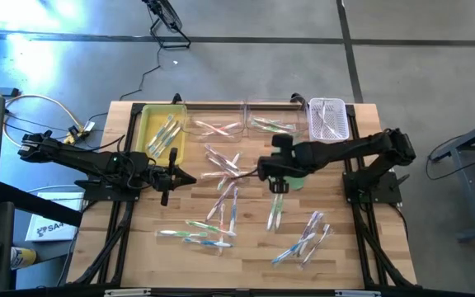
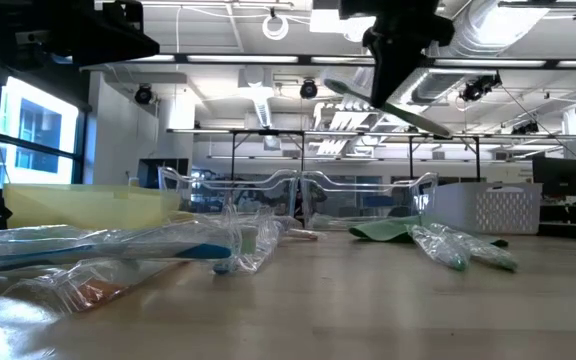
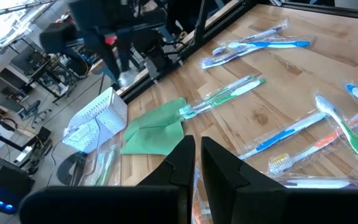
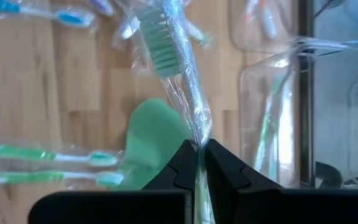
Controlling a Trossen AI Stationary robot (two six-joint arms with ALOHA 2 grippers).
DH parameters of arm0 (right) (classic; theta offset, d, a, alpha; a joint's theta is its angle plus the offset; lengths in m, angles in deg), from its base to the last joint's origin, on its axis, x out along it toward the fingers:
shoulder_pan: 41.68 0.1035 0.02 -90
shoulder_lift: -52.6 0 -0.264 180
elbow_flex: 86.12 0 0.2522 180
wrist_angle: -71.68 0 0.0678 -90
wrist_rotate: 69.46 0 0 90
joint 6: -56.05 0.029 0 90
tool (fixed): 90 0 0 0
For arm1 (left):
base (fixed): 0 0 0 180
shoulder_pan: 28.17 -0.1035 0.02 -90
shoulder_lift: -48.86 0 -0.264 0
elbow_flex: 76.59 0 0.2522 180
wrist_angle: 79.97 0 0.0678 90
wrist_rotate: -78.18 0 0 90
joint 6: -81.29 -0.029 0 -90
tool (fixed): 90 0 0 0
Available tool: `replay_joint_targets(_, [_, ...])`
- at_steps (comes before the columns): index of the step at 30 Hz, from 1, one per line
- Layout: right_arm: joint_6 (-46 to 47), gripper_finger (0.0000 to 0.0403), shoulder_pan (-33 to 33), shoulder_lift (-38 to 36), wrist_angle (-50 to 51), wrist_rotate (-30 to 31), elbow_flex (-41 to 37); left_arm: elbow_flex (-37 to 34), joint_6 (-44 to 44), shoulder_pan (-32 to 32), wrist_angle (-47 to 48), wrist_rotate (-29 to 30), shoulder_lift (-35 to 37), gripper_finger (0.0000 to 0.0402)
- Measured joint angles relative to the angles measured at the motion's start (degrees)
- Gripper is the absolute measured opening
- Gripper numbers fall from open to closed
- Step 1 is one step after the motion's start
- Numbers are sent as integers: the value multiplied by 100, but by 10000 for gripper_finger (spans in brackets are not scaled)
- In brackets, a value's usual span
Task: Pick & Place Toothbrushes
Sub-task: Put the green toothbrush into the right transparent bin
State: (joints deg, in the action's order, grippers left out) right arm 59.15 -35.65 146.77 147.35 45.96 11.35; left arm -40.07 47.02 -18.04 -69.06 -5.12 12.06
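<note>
Roughly twenty wrapped toothbrushes (image 1: 221,202) lie scattered, though overlaps blur my count. The right gripper (image 4: 196,163) hangs mid-table, pinching one green-bristled toothbrush (image 4: 166,56); the left gripper (image 3: 196,155) waits closed, empty.

The right gripper (image 4: 199,163) has its jaws pinched onto a wrapped toothbrush with green bristles (image 4: 166,56), which stands out ahead of the fingertips in its crinkled clear sleeve. Beneath it on the wooden bench (image 4: 48,87) lies a flat green cloth (image 4: 148,140). Two green-handled toothbrushes (image 4: 42,165) lie beside the cloth. Clear bins (image 4: 272,99) sit nearby, apparently holding more brushes, though glare blurs them.
</note>
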Motion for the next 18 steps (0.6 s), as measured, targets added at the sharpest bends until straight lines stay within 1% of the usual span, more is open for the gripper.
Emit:
replay_joint_targets(10, [-58,10,-250,-2,-3,-1,44,0,-10,0,0,0,1,21])
replay_joint_targets(14, [-163,10,-286,-2,-37,149,44,0,-4,0,0,0,2,21])
replay_joint_targets(18, [-357,10,-426,-2,-305,283,44,0,2,1,0,0,2,21])
